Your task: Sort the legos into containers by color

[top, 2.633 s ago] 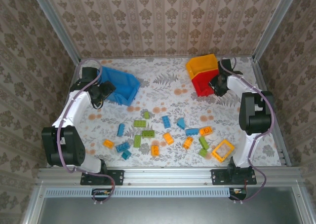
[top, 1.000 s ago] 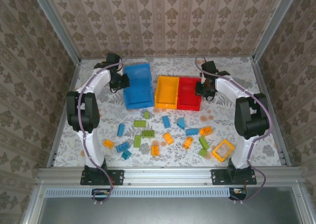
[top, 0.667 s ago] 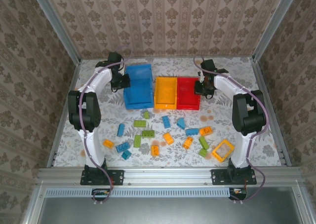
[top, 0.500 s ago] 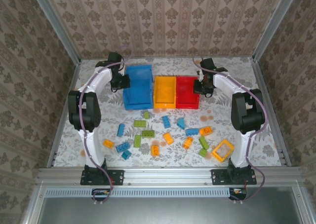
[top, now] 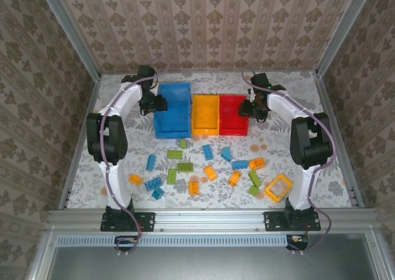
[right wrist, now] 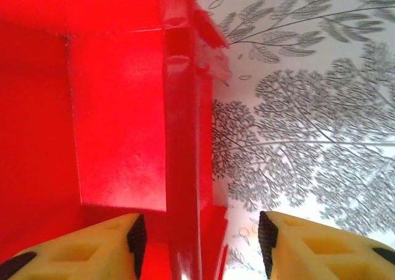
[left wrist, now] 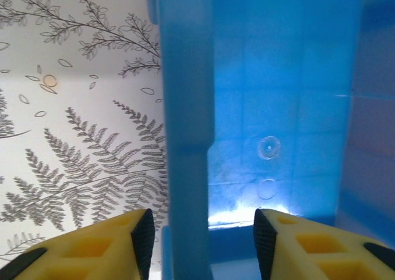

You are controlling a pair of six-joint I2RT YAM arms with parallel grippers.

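Where legos [top: 210, 172] lie, fern-printed tabletop [top: 278, 161], damask walls [top: 210, 27].

We see a table [top: 210, 82] with a white top printed in grey ferns and leaves, dotted with small orange spots. The fern print [left wrist: 74, 150] shows sharply in the left wrist view. Beige damask wallpaper covers the far wall [top: 210, 27], the left wall [top: 31, 107] and the right wall [top: 370, 107]. Aluminium posts [top: 68, 27] slant up from the far corners. An aluminium rail [top: 210, 218] runs along the near edge, with a grey panel [top: 210, 261] nearer still. The light is even, the shadows soft.
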